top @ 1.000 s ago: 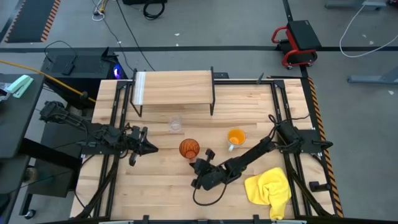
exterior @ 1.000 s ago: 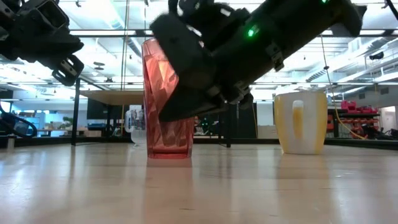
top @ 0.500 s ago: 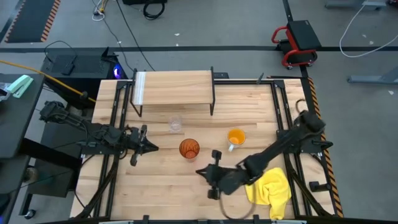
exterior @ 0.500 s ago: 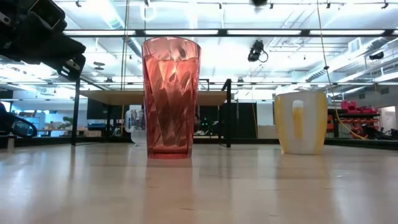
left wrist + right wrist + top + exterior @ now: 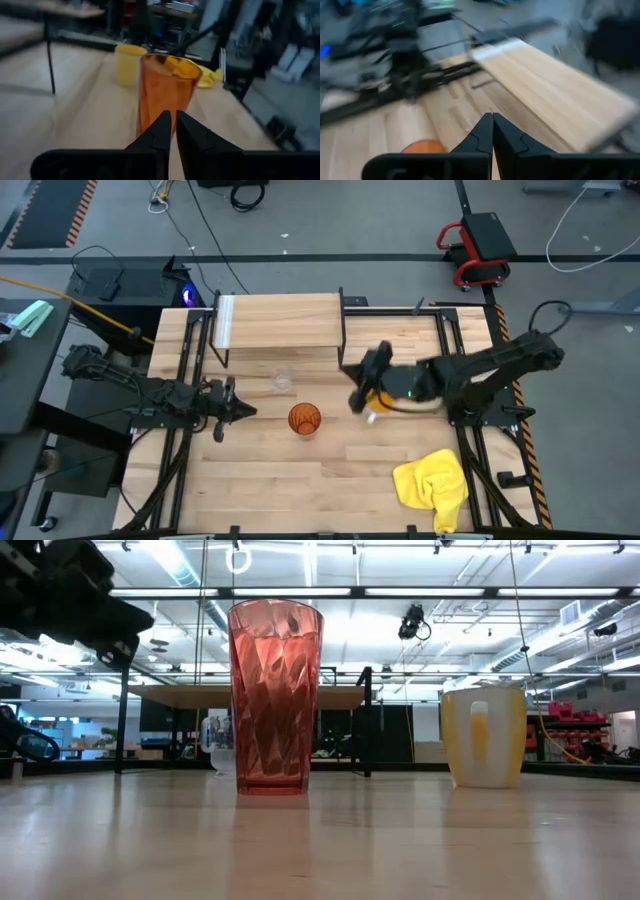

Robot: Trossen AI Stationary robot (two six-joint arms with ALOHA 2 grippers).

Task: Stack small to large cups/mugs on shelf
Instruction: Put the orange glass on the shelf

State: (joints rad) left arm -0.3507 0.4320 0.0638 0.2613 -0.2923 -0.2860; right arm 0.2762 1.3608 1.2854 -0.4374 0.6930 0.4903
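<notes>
Plainly, ribbed tumbler (image 5: pixel 274 697) upright, long axis vertical, mouth upward; left pincer (image 5: pixel 222 412) and right pincer (image 5: pixel 358 385) both pressed closed, empty.

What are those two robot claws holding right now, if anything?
Nothing. The left gripper sits shut beside the tumbler, not touching it. The right gripper is shut and empty above the orange mug.
</notes>
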